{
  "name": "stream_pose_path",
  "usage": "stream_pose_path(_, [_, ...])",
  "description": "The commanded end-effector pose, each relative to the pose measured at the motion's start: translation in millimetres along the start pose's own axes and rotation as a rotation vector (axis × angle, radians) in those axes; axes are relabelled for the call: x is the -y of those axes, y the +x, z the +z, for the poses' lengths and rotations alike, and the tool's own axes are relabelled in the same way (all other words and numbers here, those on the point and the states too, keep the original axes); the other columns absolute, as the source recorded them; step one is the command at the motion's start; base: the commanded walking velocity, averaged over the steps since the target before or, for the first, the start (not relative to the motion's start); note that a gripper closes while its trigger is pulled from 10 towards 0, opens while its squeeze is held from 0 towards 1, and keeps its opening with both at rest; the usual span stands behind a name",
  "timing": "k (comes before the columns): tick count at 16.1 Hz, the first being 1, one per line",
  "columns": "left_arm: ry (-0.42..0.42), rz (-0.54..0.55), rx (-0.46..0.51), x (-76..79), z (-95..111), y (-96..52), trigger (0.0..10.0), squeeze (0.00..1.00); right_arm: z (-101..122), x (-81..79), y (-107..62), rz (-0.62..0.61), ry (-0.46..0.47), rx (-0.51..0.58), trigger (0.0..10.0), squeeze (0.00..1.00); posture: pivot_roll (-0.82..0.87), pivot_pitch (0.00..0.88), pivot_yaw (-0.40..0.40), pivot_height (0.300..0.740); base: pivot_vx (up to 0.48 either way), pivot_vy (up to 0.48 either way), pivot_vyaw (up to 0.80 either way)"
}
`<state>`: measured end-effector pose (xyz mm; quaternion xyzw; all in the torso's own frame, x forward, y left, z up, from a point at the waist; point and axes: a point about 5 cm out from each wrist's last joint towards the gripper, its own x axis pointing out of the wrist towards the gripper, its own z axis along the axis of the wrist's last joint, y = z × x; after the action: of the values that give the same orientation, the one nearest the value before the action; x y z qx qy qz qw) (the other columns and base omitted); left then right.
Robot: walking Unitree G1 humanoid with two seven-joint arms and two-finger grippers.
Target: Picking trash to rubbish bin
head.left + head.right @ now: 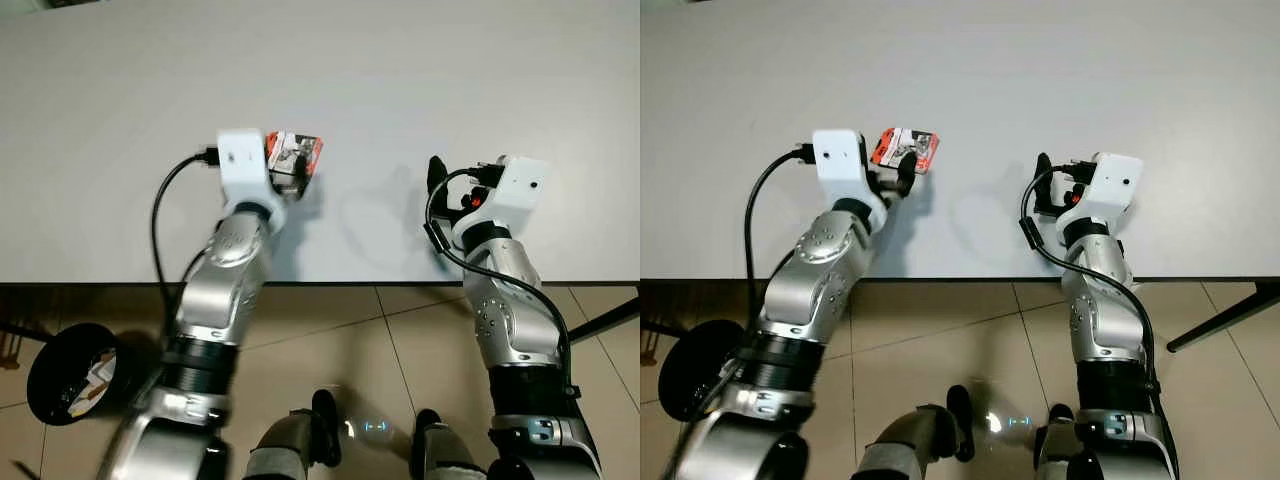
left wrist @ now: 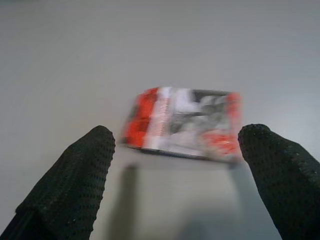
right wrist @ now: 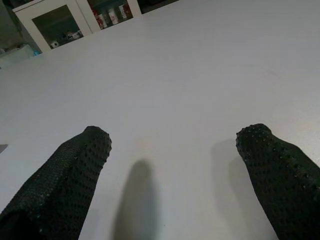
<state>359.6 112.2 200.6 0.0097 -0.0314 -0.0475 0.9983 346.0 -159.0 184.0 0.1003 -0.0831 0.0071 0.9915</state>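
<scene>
red wrapper (image 2: pixel 182 125) between spread left pincer (image 2: pixel 175 175) fingers, bin (image 1: pixel 75 375) on floor

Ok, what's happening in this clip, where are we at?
The robot stands at a white table clearing trash. Its left gripper is open, with its fingers either side of a red, white and grey wrapper lying on the table, not yet gripped. The right gripper hovers open over bare tabletop. A black rubbish bin with some scraps in it sits on the tiled floor to the robot's left.
</scene>
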Motion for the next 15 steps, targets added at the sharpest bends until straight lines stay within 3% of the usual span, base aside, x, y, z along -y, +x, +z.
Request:
stream_pose_path(1, [0.074,0.002,0.050,-4.9,8,1.5,10.0,0.00,-26,0.7,-6.8,-0.009,0.018,-0.121,10.0,0.00,0.05,0.272,0.191,0.740,0.000,0.000,0.00])
stream_pose_path(4, [0.218,0.039,0.122,-24.0,14,3.0,10.0,0.00,-23,3.7,-6.1,-0.021,0.011,-0.105,10.0,0.00,0.04,0.266,0.189,0.740,0.000,0.000,0.00])
stream_pose_path(7, [0.253,0.039,0.215,-26.1,25,2.8,10.0,0.00,-21,5.6,-5.2,-0.024,0.008,-0.098,10.0,0.00,0.04,0.266,0.188,0.740,0.000,0.000,0.00])
stream_pose_path(10, [0.065,0.046,0.254,-26.3,37,3.9,10.0,0.00,-21,5.0,-4.9,-0.023,0.010,-0.098,10.0,0.00,0.05,0.270,0.185,0.740,0.000,0.000,0.00])
stream_pose_path(12, [-0.112,0.051,0.195,-27.1,25,6.1,10.0,0.00,-21,4.1,-5.0,-0.022,0.012,-0.098,10.0,0.00,0.05,0.272,0.183,0.740,0.000,0.000,0.00])
stream_pose_path(15, [-0.262,0.013,0.118,-21.7,4,5.7,10.0,0.00,-21,6.0,-4.6,-0.026,0.012,-0.096,10.0,0.00,0.04,0.277,0.181,0.740,0.000,0.000,0.00])
